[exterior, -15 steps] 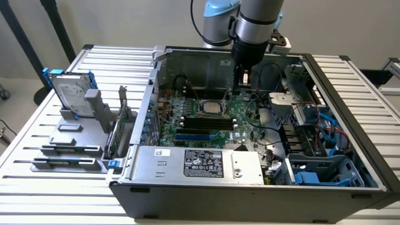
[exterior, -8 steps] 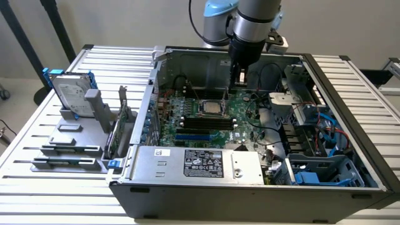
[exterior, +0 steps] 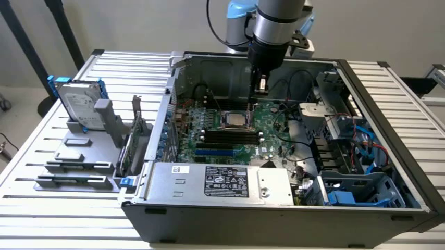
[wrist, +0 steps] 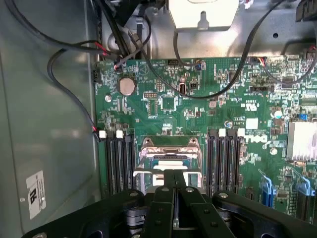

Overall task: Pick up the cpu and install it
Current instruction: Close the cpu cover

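Observation:
The cpu [exterior: 234, 121] is a small silver-grey square lying flat in the socket in the middle of the green motherboard [exterior: 268, 143], inside the open computer case [exterior: 278, 219]. In the wrist view its shiny top [wrist: 166, 159] shows inside the metal socket frame [wrist: 171, 144], between two banks of black memory slots. My gripper [exterior: 257, 95] hangs point-down just above the board, a little behind the socket and toward the exterior view's right. Its black fingers [wrist: 166, 198] are pressed together, shut, with nothing visible between them, and their tips cover the socket's near edge.
A silver hard drive in a blue frame [exterior: 78, 104] stands on a grey rack with grey blocks [exterior: 76, 156] at the exterior view's left. The power supply [exterior: 222, 182] fills the left part of the case front. Black cables [wrist: 64, 59] loop over the board, and a heatsink [wrist: 302, 141] sits nearby.

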Available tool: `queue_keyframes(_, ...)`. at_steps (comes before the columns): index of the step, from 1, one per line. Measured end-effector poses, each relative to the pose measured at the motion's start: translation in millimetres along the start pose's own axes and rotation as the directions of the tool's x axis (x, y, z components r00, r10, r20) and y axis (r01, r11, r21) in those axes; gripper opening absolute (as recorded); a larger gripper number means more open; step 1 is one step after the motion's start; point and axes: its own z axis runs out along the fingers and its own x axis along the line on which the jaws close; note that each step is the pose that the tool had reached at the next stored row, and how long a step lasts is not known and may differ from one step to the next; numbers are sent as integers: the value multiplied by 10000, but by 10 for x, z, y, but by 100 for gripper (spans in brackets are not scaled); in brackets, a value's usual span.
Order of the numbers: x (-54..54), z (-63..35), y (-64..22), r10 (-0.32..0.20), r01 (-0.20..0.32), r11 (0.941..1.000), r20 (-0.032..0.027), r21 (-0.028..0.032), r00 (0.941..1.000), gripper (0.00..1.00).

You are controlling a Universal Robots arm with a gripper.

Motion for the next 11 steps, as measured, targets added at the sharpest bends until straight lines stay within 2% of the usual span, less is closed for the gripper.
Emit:
queue_keyframes(2,-1,-6,-38,3,-3,10000,6,33,10000,11)
queue_keyframes(7,15,-199,-46,2,-2,10000,4,29,10000,11)
queue_keyframes(9,16,-200,-30,-5,5,10000,-5,-44,10000,11)
queue_keyframes(11,16,-196,-17,-20,20,9998,-13,-210,10000,11)
